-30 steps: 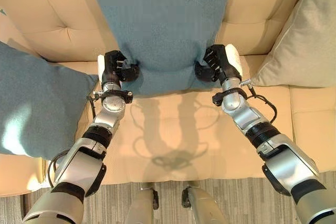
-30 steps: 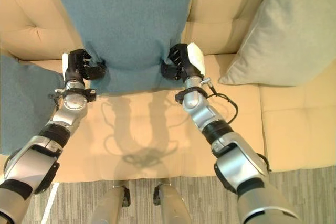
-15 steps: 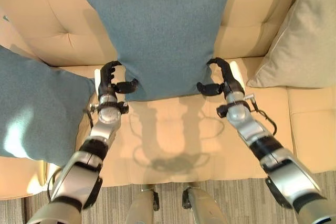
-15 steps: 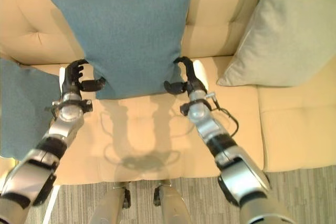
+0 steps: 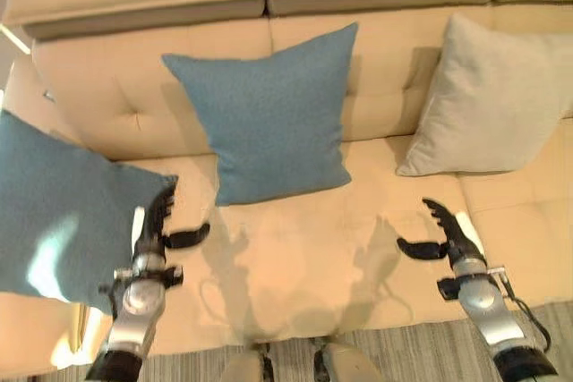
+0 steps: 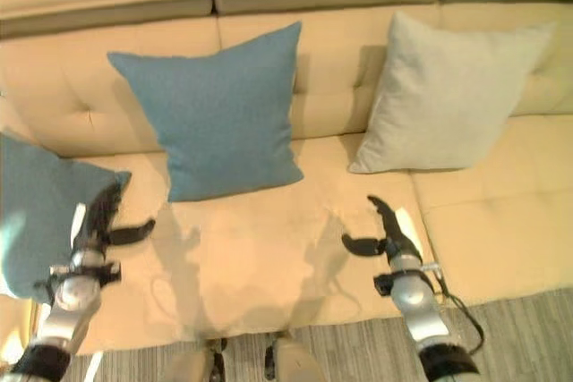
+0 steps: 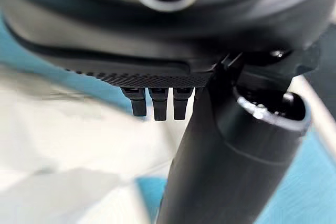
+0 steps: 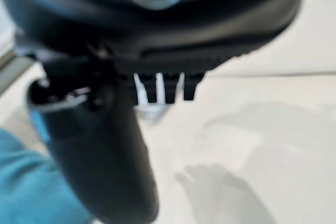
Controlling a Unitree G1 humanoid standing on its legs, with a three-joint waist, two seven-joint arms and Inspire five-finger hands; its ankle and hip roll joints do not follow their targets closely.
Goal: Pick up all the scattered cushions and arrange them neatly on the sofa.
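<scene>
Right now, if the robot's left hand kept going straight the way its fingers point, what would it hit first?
Probably the blue cushion leaning at the sofa's left end. The open left hand points up beside its edge; depth is unclear, so it might slide past towards the backrest.

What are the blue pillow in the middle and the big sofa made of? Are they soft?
The middle blue cushion looks like woven cloth with a matte, slightly speckled surface and no shine; it stands plump, so probably soft. The sofa looks smoother, maybe leather or a fake-leather cover: it has an even cream surface with a slight sheen and tufted dimples in the backrest. I can't tell for sure which.
</scene>
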